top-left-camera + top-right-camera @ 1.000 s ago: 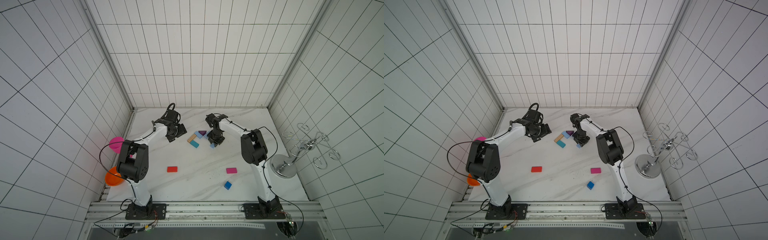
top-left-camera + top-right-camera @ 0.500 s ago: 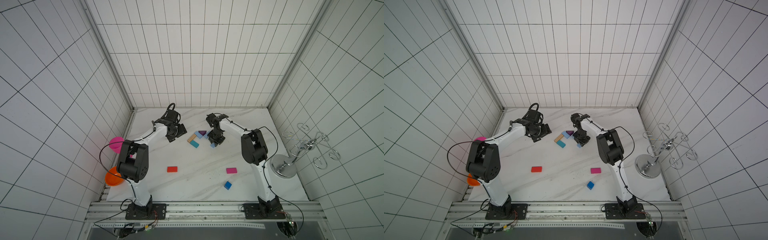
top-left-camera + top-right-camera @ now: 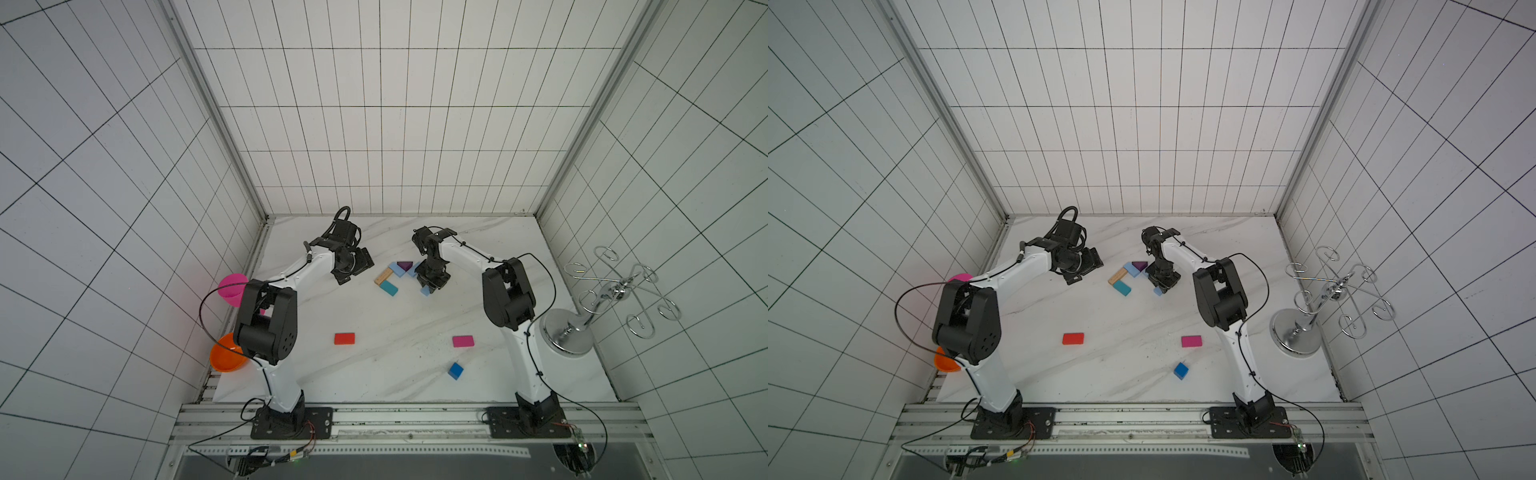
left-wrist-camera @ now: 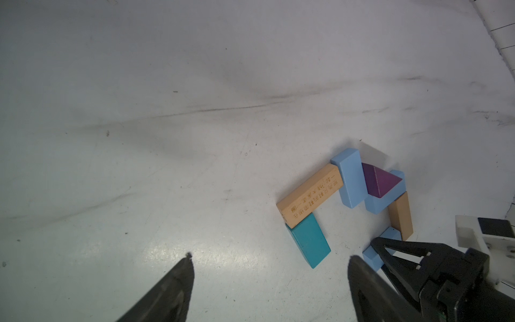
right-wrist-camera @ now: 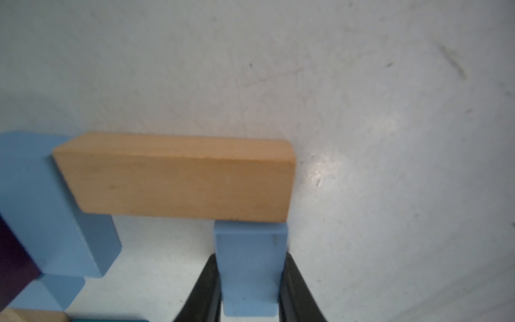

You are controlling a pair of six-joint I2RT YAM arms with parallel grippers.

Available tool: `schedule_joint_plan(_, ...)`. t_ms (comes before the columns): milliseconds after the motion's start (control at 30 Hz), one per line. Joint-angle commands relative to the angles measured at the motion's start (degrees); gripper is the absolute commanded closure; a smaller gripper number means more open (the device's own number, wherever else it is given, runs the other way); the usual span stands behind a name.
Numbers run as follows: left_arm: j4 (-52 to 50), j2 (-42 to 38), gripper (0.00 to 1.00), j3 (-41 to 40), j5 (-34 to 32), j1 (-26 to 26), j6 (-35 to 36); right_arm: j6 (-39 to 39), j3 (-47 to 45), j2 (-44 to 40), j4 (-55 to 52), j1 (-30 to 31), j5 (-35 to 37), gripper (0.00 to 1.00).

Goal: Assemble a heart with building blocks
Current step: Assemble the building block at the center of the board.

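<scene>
Near engraved block (image 4: pixel 309 195), left end effector (image 4: pixel 270 256) gapes; right end effector (image 5: pixel 250 258) pinches light-blue block (image 5: pixel 250 278).

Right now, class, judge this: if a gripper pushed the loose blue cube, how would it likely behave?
The blue cube would probably slide, not roll: its faces look flat. It looks solid, so likely stiff. Alone on the smooth table, it might skid or twist when pushed off-centre.

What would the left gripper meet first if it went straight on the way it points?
Probably bare white marble tabletop: the open left gripper points at it. The teal rectangular block lies near one finger's line; depth is unclear.
</scene>
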Motion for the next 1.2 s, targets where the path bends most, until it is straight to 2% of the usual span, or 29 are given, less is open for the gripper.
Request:
schedule_joint_plan(0,1.4,0.2,0.15,-0.4,0.0,0.3,0.4,0.7,-2.0,0.8,0.5,-1.1,2.3,0.64)
schedule_joint_plan(133,1.4,-0.1,0.15,-0.6,0.0,0.4,0.4,0.6,-2.5,0.2,1.0,-1.2,2.6,0.49)
schedule_joint_plan(300,1.5,-0.5,0.15,-1.1,0.0,0.4,0.4,0.5,-3.5,-0.1,2.2,-1.3,1.5,0.36)
schedule_joint_plan(600,1.6,-2.5,0.15,-2.5,-0.4,0.4,-0.2,-0.6,-9.7,-4.8,7.3,-1.2,0.3,0.32)
schedule_joint_plan(767,1.3,-4.8,0.15,-3.8,-1.6,0.4,-2.7,-4.4,-12.3,-9.0,10.2,-0.5,0.3,0.15)
schedule_joint_plan(933,-3.3,-8.4,0.14,-4.2,-5.0,0.4,-9.0,-7.9,-18.0,-17.8,10.6,-0.3,0.0,0.14)
schedule_joint_plan(1033,-8.8,-11.3,0.10,-5.7,-6.6,0.0,-17.2,-13.8,-24.9,-26.9,15.3,-0.6,-3.7,0.14)
schedule_joint_plan(1100,-9.7,-14.6,0.07,-9.5,-6.6,-1.0,-23.2,-22.5,-30.1,-32.2,23.0,-1.6,-11.6,0.13)
schedule_joint_plan(1167,-8.7,-18.2,0.06,-15.2,-5.2,-2.5,-30.7,-37.2,-31.8,-35.9,22.8,-2.4,-19.2,0.13)
